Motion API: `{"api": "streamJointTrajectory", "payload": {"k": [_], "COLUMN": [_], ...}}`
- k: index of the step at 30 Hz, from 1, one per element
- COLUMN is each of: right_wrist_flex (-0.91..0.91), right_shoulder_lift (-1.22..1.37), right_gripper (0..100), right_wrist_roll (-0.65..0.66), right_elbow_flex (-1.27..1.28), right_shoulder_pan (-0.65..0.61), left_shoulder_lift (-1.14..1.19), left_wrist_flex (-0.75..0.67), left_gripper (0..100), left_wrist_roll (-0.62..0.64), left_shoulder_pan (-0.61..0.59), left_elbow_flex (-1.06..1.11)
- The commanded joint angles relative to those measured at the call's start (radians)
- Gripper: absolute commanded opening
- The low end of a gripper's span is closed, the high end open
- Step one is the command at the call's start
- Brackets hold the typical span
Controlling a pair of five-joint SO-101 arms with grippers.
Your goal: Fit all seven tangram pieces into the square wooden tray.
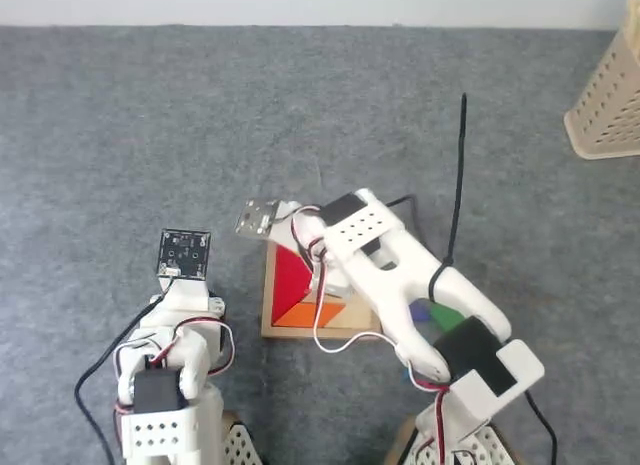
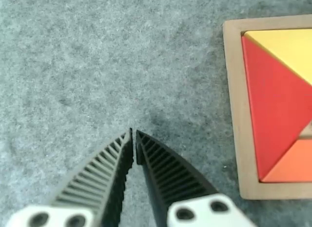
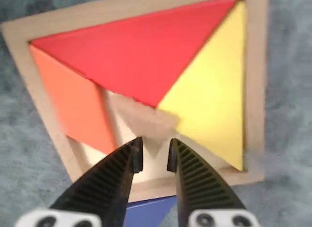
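3 pieces sit in the tray (image 1: 295, 333), centre of the high view: red triangle (image 3: 141, 61), yellow triangle (image 3: 214, 100), orange piece (image 3: 73, 105). Our right gripper (image 3: 155, 156) hangs above it, slightly parted and empty; our left gripper (image 2: 134, 139) is closed and empty. If we descend, we might knock seated pieces askew.

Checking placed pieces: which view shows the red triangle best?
Right wrist view: the whole red triangle shows, seated in the tray. The left wrist view cuts off one corner; in the high view an arm covers part.
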Motion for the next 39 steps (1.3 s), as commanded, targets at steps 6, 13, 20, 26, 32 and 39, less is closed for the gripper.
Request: {"api": "streamJointTrajectory", "payload": {"k": [6, 13, 20, 26, 32, 39], "right_wrist_flex": [-0.022, -0.081, -0.09, -0.133, -0.131, -0.133], "right_shoulder_lift": [-0.13, -0.139, -0.099, -0.015, -0.025, -0.104], "right_gripper": [9.5, 0.2, 0.7, 0.7, 0.7, 0.7], "right_wrist_roll": [-0.069, -0.166, -0.164, -0.169, -0.172, -0.265], "right_elbow_flex": [-0.031, 0.069, 0.103, 0.098, 0.097, 0.094], "right_shoulder_pan": [0.028, 0.054, 0.045, -0.053, -0.105, -0.11], "left_shoulder_lift": [-0.02, -0.02, -0.02, -0.02, -0.02, -0.02], "left_wrist_flex": [0.008, 0.008, 0.008, 0.008, 0.008, 0.008], "left_gripper": [1, 1, 1, 1, 1, 1], "left_wrist_roll": [-0.005, -0.005, -0.005, -0.005, -0.005, -0.005], "left_shoulder_pan": [0.0, 0.0, 0.0, 0.0, 0.0, 0.0], "left_elbow_flex": [-0.007, -0.007, -0.007, -0.007, -0.007, -0.007]}}
